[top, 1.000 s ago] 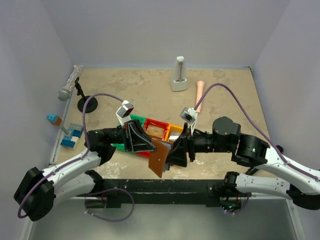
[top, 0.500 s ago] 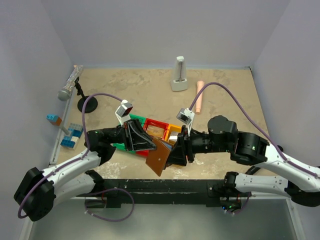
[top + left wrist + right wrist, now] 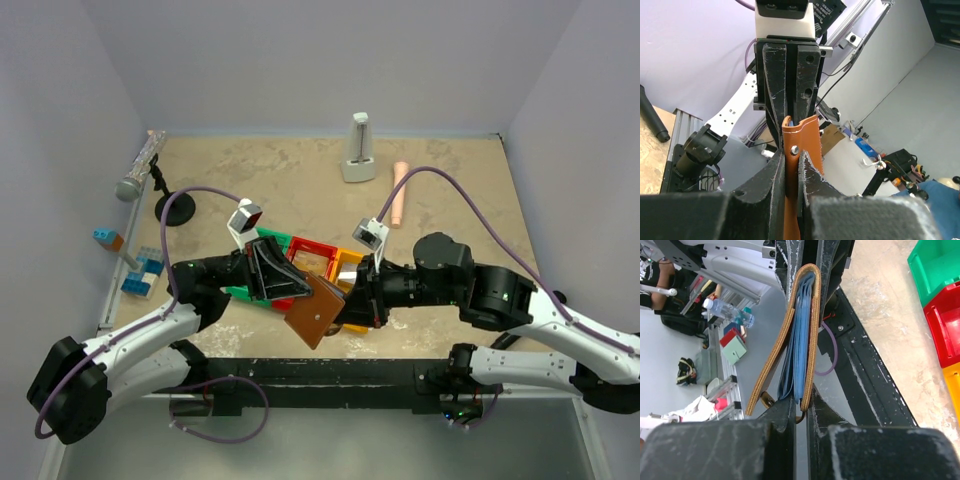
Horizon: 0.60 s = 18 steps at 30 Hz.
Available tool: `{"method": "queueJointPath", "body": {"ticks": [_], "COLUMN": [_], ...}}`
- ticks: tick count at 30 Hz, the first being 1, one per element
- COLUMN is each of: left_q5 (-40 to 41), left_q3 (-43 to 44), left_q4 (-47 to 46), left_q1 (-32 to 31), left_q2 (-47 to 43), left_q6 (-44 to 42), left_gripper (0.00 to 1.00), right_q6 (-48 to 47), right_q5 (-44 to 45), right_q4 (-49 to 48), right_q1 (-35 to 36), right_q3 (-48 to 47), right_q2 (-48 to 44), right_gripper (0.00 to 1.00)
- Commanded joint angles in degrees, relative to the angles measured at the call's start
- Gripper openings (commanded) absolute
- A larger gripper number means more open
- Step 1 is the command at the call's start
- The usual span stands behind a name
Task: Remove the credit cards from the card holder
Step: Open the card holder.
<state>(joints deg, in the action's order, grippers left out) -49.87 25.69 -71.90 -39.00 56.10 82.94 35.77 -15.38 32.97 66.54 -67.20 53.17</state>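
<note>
You're holding the card holder [image 3: 314, 313] aloft over the worktop's [image 3: 290, 185] near edge, left pincer [image 3: 297, 291] and right pincer [image 3: 347, 306] both clamping it. Holder gaping slightly; cards [image 3: 799, 342] sitting inside, none out yet.

Plastic bins [image 3: 320, 243] close behind the card holder [image 3: 316, 312]

A brown leather bifold card holder [image 3: 799, 335] with pale blue inner leaves stands edge-on, slightly parted. Its near end is pinched between the scuffed black fingers of the right end effector [image 3: 802, 407]; its far end sits between those of the left end effector [image 3: 810, 257]. At the right, on the beige mottled desk [image 3: 885, 315], sit a green plastic bin [image 3: 935, 265], a red plastic bin [image 3: 945, 325] and a yellow plastic bin [image 3: 952, 385].
</note>
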Motion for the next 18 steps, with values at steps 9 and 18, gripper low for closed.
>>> {"method": "queueJointPath", "body": {"ticks": [9,18], "left_q5": [5.5,10.4], "left_q3": [-0.8,-3.5], "left_q4": [-17.1,-15.5], "left_q1": [-1.3,-2.0], "left_q2": [-2.2,-4.5], "left_q6": [-1.8,-5.5], "left_gripper": [0.00,0.00], "right_q6": [1.8,3.0], "right_q5": [6.4,6.8], "right_q4": [-9.6,-13.2], "right_q1": [-0.7,-0.7], "right_q3": [3.4,3.8], "right_q2": [0.3,0.5], "right_gripper": [0.37,0.53]}}
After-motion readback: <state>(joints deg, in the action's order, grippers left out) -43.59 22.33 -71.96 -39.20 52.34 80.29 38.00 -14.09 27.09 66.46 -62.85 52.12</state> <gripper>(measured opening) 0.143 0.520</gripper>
